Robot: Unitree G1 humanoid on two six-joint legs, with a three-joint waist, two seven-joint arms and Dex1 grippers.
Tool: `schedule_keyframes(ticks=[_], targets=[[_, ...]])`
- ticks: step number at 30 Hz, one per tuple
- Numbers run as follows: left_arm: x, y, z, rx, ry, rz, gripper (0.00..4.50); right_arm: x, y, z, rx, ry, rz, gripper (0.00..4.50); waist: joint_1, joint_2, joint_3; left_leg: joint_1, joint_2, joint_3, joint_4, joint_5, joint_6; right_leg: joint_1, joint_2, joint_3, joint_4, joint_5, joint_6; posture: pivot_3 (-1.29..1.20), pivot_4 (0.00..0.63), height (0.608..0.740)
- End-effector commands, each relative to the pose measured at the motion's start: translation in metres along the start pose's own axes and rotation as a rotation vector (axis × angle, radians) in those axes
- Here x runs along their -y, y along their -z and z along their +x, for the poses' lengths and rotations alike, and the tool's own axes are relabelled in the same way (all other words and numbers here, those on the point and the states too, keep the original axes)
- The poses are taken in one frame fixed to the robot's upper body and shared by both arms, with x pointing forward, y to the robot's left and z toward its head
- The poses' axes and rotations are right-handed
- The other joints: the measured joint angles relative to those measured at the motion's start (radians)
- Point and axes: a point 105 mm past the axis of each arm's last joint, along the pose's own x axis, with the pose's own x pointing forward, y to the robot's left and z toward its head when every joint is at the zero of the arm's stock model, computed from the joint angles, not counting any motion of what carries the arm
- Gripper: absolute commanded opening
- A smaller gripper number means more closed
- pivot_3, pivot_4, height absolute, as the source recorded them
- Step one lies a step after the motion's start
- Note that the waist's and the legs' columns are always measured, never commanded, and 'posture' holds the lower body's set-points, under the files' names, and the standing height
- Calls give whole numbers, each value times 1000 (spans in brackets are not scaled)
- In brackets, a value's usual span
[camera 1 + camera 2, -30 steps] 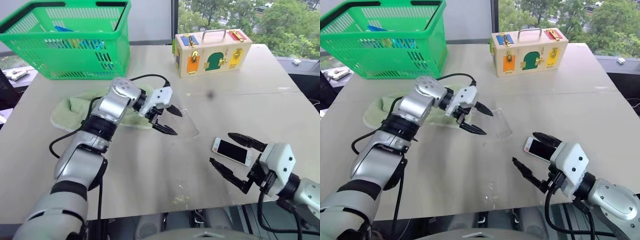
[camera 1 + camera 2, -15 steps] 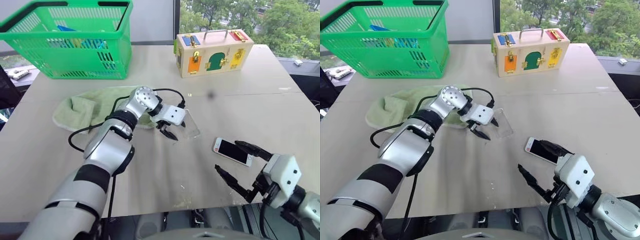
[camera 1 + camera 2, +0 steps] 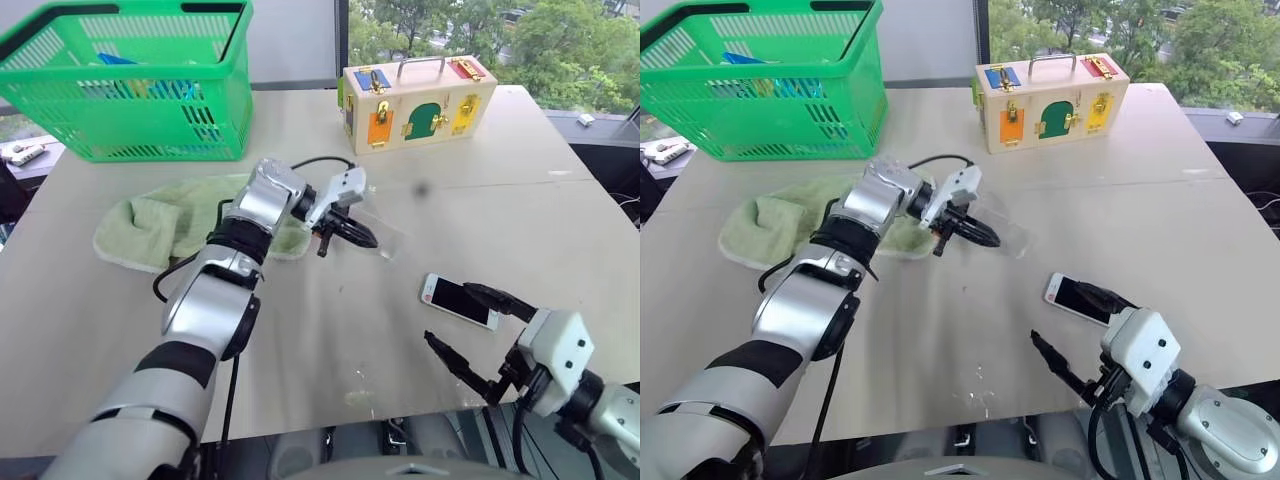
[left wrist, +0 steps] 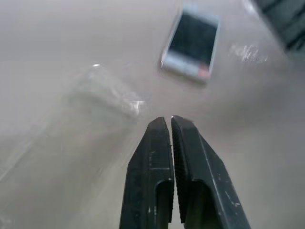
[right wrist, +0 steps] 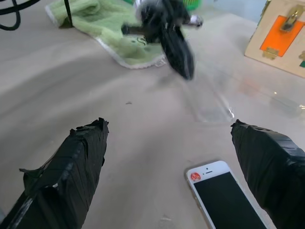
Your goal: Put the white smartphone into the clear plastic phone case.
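Your left pincer (image 3: 365,238) was pinched shut on the edge of the clear plastic phone case (image 3: 383,232) at mid-tabletop. Your right pincer (image 3: 478,330) gaped wide, empty, straddling the white smartphone (image 3: 460,301) near the front edge.

The left tool (image 3: 362,236) has closed its fingers on an edge of the clear plastic phone case (image 3: 383,231)

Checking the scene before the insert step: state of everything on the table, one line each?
left gripper: shut on the clear plastic phone case.
right gripper: open, holding nothing, beside the white smartphone.
white smartphone: flat on the table, screen up, not in the case.
green basket: upright.
wooden latch box: doors shut.
green towel: crumpled.
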Motion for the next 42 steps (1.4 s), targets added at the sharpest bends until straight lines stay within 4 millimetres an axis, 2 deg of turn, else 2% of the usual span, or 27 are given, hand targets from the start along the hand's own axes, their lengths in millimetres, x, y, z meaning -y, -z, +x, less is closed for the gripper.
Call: schedule_keyframes(ticks=[1, 4, 6, 9, 10, 11, 14, 21, 23, 26, 30, 33, 37, 39, 42], targets=[[13, -19, -12, 22, -39, -1, 159, -1, -11, 1, 31, -33, -19, 4500, 1, 0, 0, 0, 0, 0, 0, 0, 0, 0, 1, 0, 0, 0, 0, 0, 150, 740], [26, -14, -24, -7, -52, 26, 159, 2, -9, 2, 26, -50, -26, 4500, 4, 1, 0, 1, 1, 0, 0, 0, 0, 0, 1, 0, 1, -1, -1, 0, 150, 740], [29, -7, -21, -12, -59, 78, 159, 3, -8, 3, 24, -54, -25, 4500, 5, 1, 0, 2, 1, -1, 0, 0, 0, 0, 1, 0, 1, -1, -1, 0, 150, 740], [16, 11, -7, -54, -115, 141, 834, 3, -5, 3, 19, -60, -22, 4500, 12, 1, -1, 1, 0, -1, 1, 0, 0, 1, 1, 0, 1, -1, -1, 0, 150, 740], [14, 15, -4, -69, -121, 159, 1334, 3, -5, 3, 18, -61, -22, 4500, 16, 1, -1, 1, -1, -1, 1, 0, 0, 1, 1, 0, 1, -1, -1, 0, 150, 740], [8, 19, 1, -77, -120, 154, 1540, 2, -3, 3, 9, -60, -26, 4500, 19, 1, -1, 1, -1, -1, 1, 0, 0, 1, 0, 1, 1, -1, -1, 0, 150, 740], [-11, 33, 14, -155, -126, 206, 2894, 2, -1, -2, -17, -42, -33, 4500, 26, 1, 0, 1, -2, 0, 1, 0, 0, 1, 1, 2, 0, 0, -1, 0, 150, 740], [-44, 41, 35, -271, -209, 292, 2894, 2, 0, -11, -18, 27, -35, 4500, 28, 0, 0, 0, -2, 0, 1, 0, 1, 1, 2, 3, -1, 0, 0, 0, 150, 740], [-46, 45, 39, -316, -210, 321, 2894, 0, 0, -13, -12, 43, -34, 4500, 28, 0, 0, 0, -2, 1, 1, 0, 1, 0, 2, 3, -1, 2, 3, 0, 150, 740], [-44, 50, 44, -341, -173, 323, 2028, -1, 0, -14, -4, 58, -34, 4500, 28, 0, -1, 0, -2, 1, 1, 0, 1, 1, 2, 2, -1, 2, 3, 0, 150, 740], [-40, 52, 42, -322, -141, 276, 139, -1, -1, -14, 2, 73, -36, 4500, 28, 0, -2, 2, -1, 0, 2, 0, 1, 2, 1, 2, 0, 0, 0, 0, 150, 740], [-38, 38, 33, -243, -116, 219, 139, -1, -1, -14, 2, 78, -36, 4500, 23, 0, -2, 2, -1, 1, 3, 0, 2, 2, 1, 2, 0, 0, 0, 0, 150, 740], [-28, 4, 8, -109, -55, 103, 139, 0, 0, -12, -8, 71, -3, 4500, 7, -1, -1, 0, -1, 1, 3, 0, 2, 1, 1, 2, 0, 0, 0, 0, 150, 740], [-16, 1, -1, -112, -56, 64, 139, 1, 2, -11, -20, 69, 13, 4500, 2, 0, -1, -2, -1, 1, 2, 0, 2, -1, 1, 3, 0, 0, 0, 0, 150, 740], [14, 15, -9, -140, -95, 37, 139, 4, 3, -8, -33, 74, 31, 4500, -8, 3, -3, 0, -1, 1, -2, 0, 1, -1, 1, 6, 0, 1, 1, 0, 150, 740]])
